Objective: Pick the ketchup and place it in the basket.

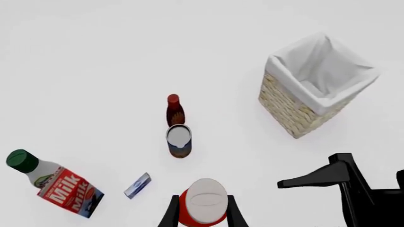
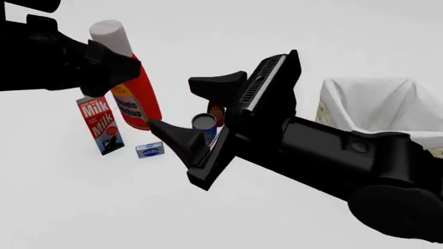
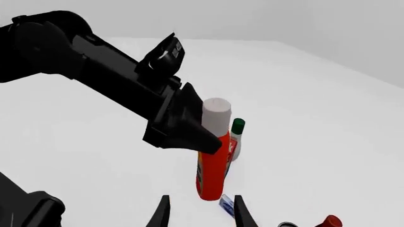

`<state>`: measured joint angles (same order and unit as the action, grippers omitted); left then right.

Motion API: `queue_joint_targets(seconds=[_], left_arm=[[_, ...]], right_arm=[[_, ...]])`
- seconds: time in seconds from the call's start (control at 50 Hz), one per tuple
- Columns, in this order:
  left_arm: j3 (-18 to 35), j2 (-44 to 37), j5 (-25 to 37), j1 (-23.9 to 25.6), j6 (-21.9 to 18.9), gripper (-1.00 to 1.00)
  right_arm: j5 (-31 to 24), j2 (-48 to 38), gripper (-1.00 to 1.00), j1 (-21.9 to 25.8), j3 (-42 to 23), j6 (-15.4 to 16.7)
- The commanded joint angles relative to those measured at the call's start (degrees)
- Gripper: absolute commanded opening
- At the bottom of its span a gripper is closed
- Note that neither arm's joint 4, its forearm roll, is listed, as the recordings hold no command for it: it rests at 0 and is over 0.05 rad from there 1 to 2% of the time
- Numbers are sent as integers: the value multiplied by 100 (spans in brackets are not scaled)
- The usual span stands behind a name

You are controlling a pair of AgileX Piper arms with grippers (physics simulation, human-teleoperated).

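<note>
L fingers [image 1: 171, 213] clamped on ketchup [image 2: 136, 93], lifted | R gripper [image 2: 201, 114] open, empty | step: handover | next: move R gripper to ketchup, take it from L.

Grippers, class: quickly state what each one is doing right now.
Left gripper: shut on the ketchup, fingers at its neck, bottle lifted.
Right gripper: open, fingers spread wide, holding nothing.
</note>
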<state>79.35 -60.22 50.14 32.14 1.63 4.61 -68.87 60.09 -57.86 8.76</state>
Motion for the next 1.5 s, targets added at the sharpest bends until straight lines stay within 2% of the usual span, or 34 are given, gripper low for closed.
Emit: queue_joint_targets(seconds=[0.02,0.24,0.58,1.0,1.5], left_arm=[[158,-31,68,80,-110,-100],[431,-45,257,85,-156,-100],[480,-39,311,119,-115,-100],[552,-6,419,209,-23,-100],[598,-2,491,235,71,-100]], right_arm=[[107,-170,100,24,-90,-91],[333,-381,100,15,-94,-201],[540,-767,100,-32,-251,-334],[529,-1267,100,-74,-590,-246],[238,-1852,100,-120,-1244,-16]])
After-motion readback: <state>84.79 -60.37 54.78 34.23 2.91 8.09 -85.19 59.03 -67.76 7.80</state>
